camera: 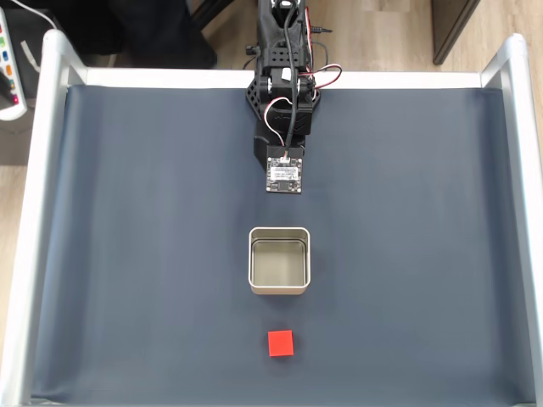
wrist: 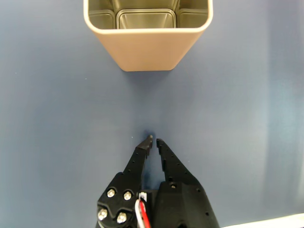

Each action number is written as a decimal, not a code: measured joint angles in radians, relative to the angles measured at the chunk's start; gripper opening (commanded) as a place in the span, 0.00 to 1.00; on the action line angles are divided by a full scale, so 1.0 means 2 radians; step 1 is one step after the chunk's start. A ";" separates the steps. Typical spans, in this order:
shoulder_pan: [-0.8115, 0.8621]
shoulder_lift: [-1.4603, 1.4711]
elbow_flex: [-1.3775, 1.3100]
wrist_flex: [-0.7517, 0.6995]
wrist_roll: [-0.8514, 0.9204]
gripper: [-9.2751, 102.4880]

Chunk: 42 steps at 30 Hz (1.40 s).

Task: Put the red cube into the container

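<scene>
- A dark blue mat [camera: 127, 254] covers the table, framed by white rails [camera: 38, 212]; nothing lies between me and the tin.
- My gripper [wrist: 154, 140] hangs over bare mat, its tips nearly touching, holding nothing.
- The container [wrist: 147, 45] sits straight ahead of my fingertips in the wrist view, apart from them.
- In the fixed view the red cube [camera: 281, 343] lies on the mat beyond the container, on its far side from my arm.
</scene>
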<state>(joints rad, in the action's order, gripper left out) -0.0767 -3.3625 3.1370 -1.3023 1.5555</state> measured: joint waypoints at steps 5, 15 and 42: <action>0.000 0.000 0.000 0.000 -0.001 0.09; 0.000 0.000 0.000 0.031 -0.025 0.09; -0.035 0.008 -0.062 0.281 -0.045 0.08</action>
<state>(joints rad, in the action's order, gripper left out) -0.1473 -3.3471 3.0127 -0.7409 1.4650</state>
